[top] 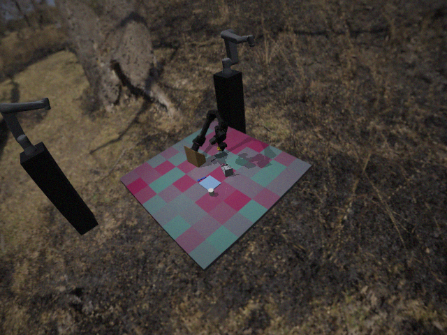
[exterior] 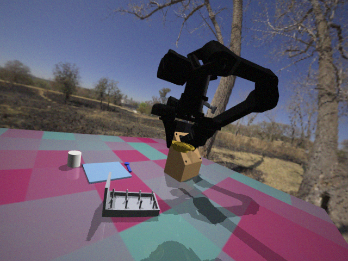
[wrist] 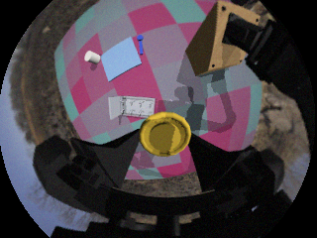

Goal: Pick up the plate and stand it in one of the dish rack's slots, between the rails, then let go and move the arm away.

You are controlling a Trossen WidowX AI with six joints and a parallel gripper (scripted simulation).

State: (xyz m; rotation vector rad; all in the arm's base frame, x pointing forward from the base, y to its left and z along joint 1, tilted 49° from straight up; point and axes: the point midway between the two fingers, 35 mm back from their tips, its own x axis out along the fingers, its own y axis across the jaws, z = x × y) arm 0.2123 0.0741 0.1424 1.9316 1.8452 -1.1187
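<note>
Plate [exterior: 182, 146]: yellow, round, held in the air above the desk [exterior: 50, 224], lying close to flat rather than upright. The jaws are pinching it at its rim; in the wrist view the plate [wrist: 165, 134] shows face-on between the two dark fingers. In the exterior view it hangs in front of the tan base block [exterior: 184, 165] from which the arm [exterior: 253, 84] rises.

Rack [exterior: 130, 212]: grey tray with a tall end wall at its left and two rows of short upright pegs. It sits on the desk, nearer the exterior camera than the plate and to its left, well apart from it. No dish stands in it. The wrist view shows the rack [wrist: 135, 106] just left of and above the plate's rim.

Other items on the desk: a light blue sheet [exterior: 106, 171] lying flat beyond the rack; a small blue peg [exterior: 128, 166] touching or just beside the sheet's far right edge; a white cylinder [exterior: 74, 158] standing upright just left of the sheet.

Desk surface: checkered in pink, teal and grey. Two black posts [top: 229, 97] carrying camera arms stand beside it in the top view.

Markings: no brand, label or writing can be read on any item.
</note>
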